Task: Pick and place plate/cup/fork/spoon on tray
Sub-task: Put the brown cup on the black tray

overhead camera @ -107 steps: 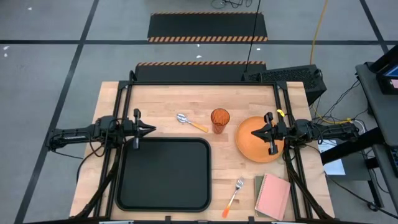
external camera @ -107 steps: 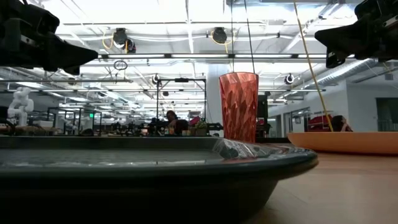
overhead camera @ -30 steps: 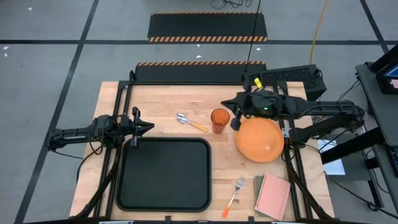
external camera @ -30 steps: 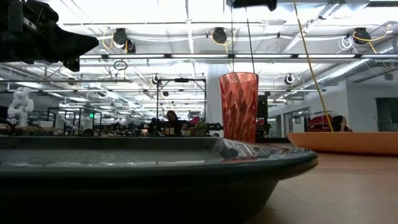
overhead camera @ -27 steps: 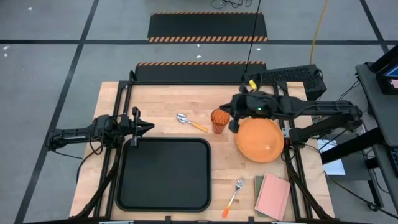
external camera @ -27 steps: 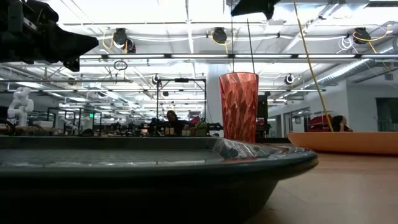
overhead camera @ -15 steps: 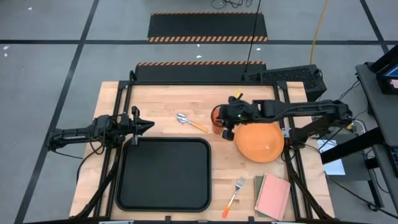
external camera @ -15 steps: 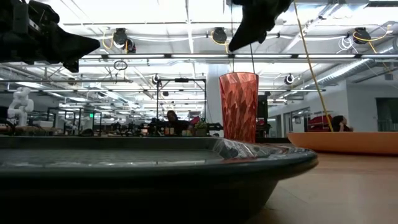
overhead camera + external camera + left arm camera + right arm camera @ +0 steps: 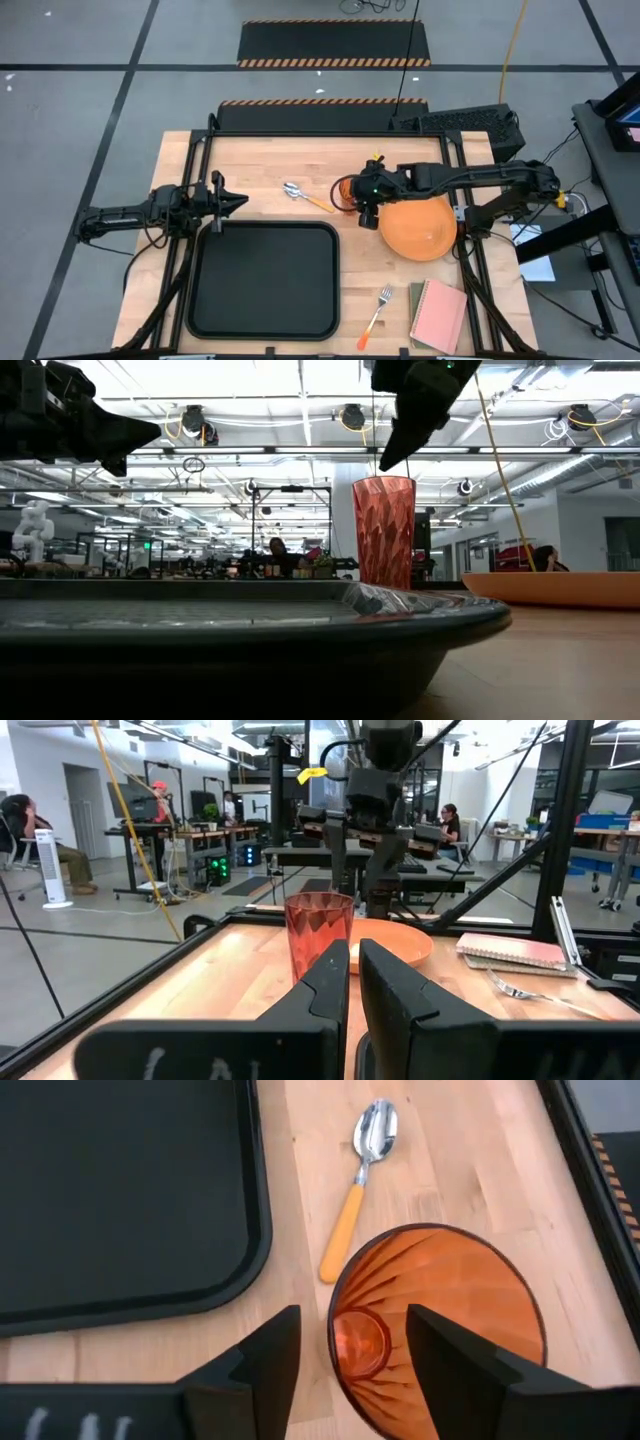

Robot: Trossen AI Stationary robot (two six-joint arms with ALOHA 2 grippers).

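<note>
Your right gripper (image 9: 352,197) hangs directly above the cup (image 9: 347,193), its fingers (image 9: 262,1350) about half open and straddling the near side of the rim without touching it. From the low view, the gripper (image 9: 400,445) sits just over the cup's (image 9: 384,530) mouth, fingertips pointing down.

Look at what crowds that spot. The spoon (image 9: 305,197) lies just beside the cup on the side toward the left arm, its orange handle (image 9: 343,1242) angled toward the cup's (image 9: 440,1330) base and its silver bowl pointing away. The plate (image 9: 420,225) rests flat on the table right next to the cup on the other side, under your right arm. The tray (image 9: 265,280) sits nearby on the front half of the table, with its rounded corner close to the spoon handle. The fork (image 9: 375,310) lies well apart near the front edge, beside a pink notebook (image 9: 440,314).

Your left gripper (image 9: 232,204) waits at the tray's far left corner with fingers (image 9: 325,990) nearly closed, only a narrow gap between them.

Compared with half a second ago, your right gripper has slid a little farther toward the left arm and dropped lower over the cup. Cup, spoon, plate, fork and tray have not moved.
</note>
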